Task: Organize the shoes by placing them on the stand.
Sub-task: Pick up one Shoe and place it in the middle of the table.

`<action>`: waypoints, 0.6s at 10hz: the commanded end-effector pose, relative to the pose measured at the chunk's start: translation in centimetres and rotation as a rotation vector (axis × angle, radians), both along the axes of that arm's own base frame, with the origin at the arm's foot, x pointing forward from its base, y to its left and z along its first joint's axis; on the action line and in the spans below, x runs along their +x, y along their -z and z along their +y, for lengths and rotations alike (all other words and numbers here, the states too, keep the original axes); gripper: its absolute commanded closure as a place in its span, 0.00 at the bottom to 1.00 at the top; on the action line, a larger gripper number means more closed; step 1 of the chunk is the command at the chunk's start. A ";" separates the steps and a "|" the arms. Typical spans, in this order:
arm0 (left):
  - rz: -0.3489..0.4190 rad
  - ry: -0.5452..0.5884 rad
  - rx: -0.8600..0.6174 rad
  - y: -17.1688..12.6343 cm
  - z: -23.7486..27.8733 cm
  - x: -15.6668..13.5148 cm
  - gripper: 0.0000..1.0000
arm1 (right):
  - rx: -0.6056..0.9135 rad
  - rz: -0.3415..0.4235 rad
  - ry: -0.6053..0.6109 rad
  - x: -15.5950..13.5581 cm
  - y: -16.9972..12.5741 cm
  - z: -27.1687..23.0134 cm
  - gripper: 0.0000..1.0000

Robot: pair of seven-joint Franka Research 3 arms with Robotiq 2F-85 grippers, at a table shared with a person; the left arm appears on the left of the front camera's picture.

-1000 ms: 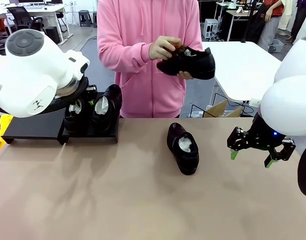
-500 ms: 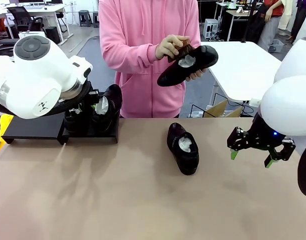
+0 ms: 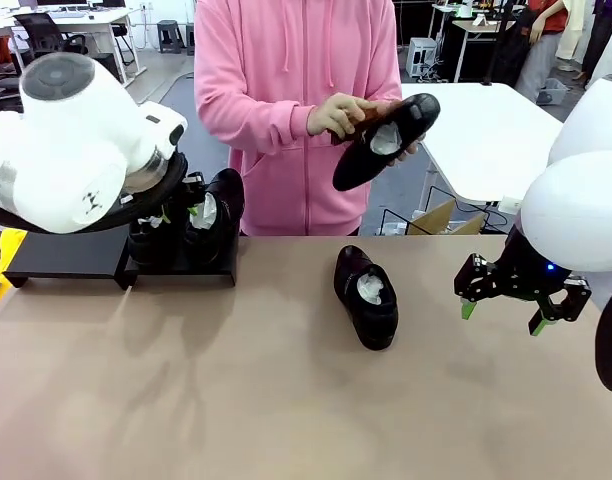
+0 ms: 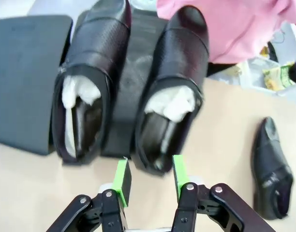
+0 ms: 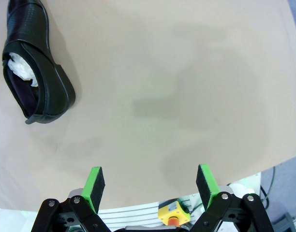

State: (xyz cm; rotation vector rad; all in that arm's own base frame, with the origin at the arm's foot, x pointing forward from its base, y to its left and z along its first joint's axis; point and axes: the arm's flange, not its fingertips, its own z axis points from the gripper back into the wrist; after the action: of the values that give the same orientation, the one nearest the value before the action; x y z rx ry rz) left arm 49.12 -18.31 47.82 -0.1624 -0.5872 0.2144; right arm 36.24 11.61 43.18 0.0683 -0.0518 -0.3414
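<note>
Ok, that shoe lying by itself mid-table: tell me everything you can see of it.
The lone shoe is a glossy black leather dress shoe with a low heel and a finely textured upper. White paper stuffing shows in its opening. It stands upright on its sole on the tan table, toe toward the person's side. Only the table touches it; the open right gripper hangs apart from it.

Front camera: faced person (image 3: 286,100) across table (image 3: 286,410). Wrist cameras: looked down, close; all three shared lone tabletop shoe (image 3: 366,297).
</note>
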 end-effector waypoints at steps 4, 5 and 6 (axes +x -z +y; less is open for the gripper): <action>0.296 0.142 -0.098 -7.2 4.6 -8.5 0.52 | 0.017 -0.010 -0.015 0.1 -0.1 -0.1 0.00; 0.392 0.165 -0.121 -6.5 5.4 -8.5 0.52 | 0.017 -0.010 -0.015 0.1 -0.1 -0.1 0.00; 0.411 0.165 -0.156 -6.0 5.6 -8.7 0.52 | 0.017 -0.010 -0.015 0.1 -0.1 -0.1 0.00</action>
State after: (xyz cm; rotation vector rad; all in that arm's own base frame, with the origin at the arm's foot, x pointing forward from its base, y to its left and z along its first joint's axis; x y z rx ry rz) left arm 39.74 -13.50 54.58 -0.2890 -0.1913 0.1247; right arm 36.24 11.61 43.19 0.0684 -0.0519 -0.3414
